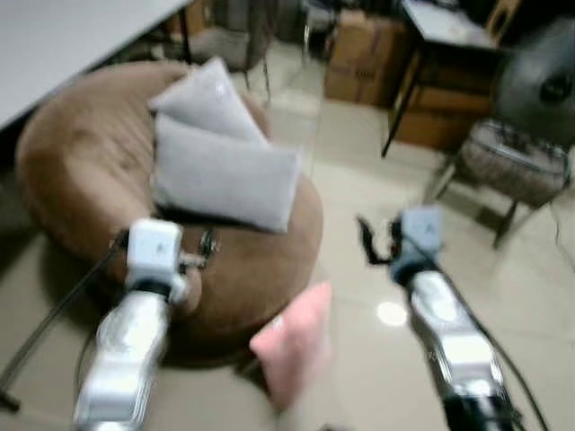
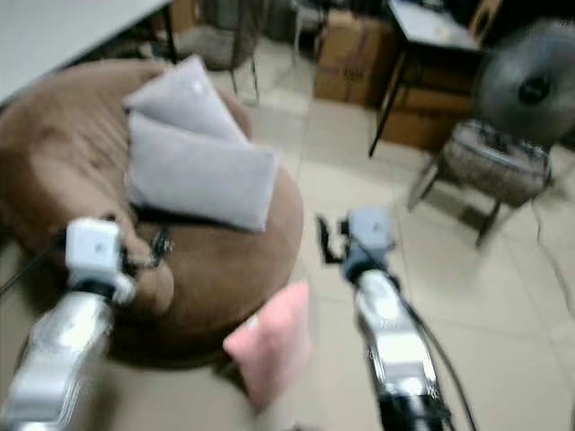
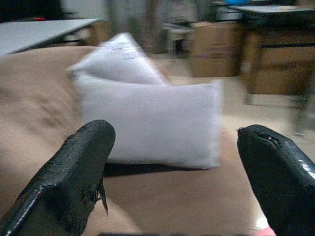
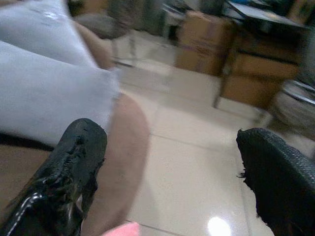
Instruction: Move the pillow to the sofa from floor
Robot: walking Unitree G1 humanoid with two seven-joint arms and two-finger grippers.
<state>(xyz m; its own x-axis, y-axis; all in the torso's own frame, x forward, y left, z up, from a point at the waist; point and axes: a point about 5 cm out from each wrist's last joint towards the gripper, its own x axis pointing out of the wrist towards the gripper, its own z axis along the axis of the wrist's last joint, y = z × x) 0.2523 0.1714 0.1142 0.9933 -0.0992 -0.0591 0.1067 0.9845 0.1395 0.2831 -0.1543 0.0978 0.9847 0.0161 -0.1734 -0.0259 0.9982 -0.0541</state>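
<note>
A soft pink fabric pillow (image 1: 295, 350) stood on the pale tiled floor (image 1: 377, 180), leaning against the near right edge of the round brown plush sofa (image 1: 81, 162), between the two silver arms and close to the robot. On the sofa seat two grey rectangular cushions (image 1: 225, 175) already lay, one propped behind the other. The left gripper (image 3: 179, 182) hovered over the near part of the sofa with its black fingers spread wide and nothing between them; the right gripper (image 4: 167, 191) hung over the floor just right of the sofa's edge, likewise wide open and empty. The pillow looked light and squashy, likely to sag and fold if pinched at a corner, so a hold across its upper edge, fingers biting well into the stuffing, would probably carry it best. Farther off stood cardboard boxes (image 1: 359, 54) and a dark table (image 1: 440, 36).
</note>
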